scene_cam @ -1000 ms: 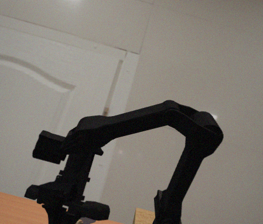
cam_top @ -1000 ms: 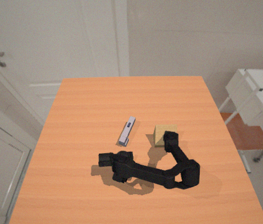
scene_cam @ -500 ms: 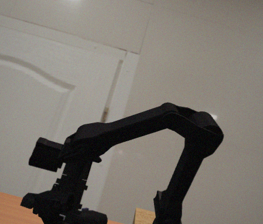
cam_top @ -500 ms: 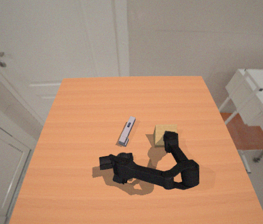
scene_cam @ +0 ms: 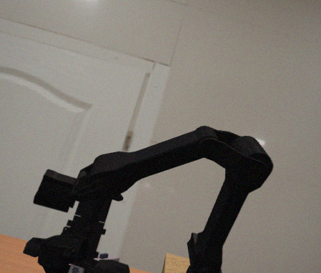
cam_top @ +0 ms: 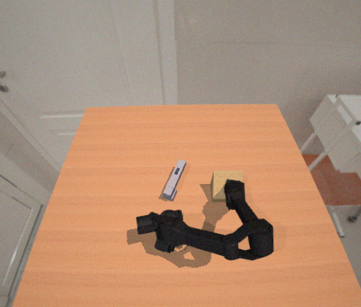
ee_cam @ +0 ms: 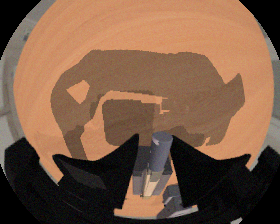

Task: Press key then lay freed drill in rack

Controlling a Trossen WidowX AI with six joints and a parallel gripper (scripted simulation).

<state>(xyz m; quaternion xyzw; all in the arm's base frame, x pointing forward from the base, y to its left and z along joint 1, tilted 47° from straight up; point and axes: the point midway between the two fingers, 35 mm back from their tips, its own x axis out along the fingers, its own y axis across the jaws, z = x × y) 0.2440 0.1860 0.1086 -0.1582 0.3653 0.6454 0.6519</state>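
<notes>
Top view: one grey rack on the orange worktop, one tan block beside it w/ my arm's base in front. My tool is on the near side of the rack.

Exterior view: arm arches over; tool low at worktop.

Wrist view: fingers partly apart, drill betw. them, unclamped.

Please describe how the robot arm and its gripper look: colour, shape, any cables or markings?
The arm is matte black all over, built of blocky, rounded links with a boxy black module near the wrist. The gripper has two black pointed fingers. No cables or clear markings are visible.
</notes>
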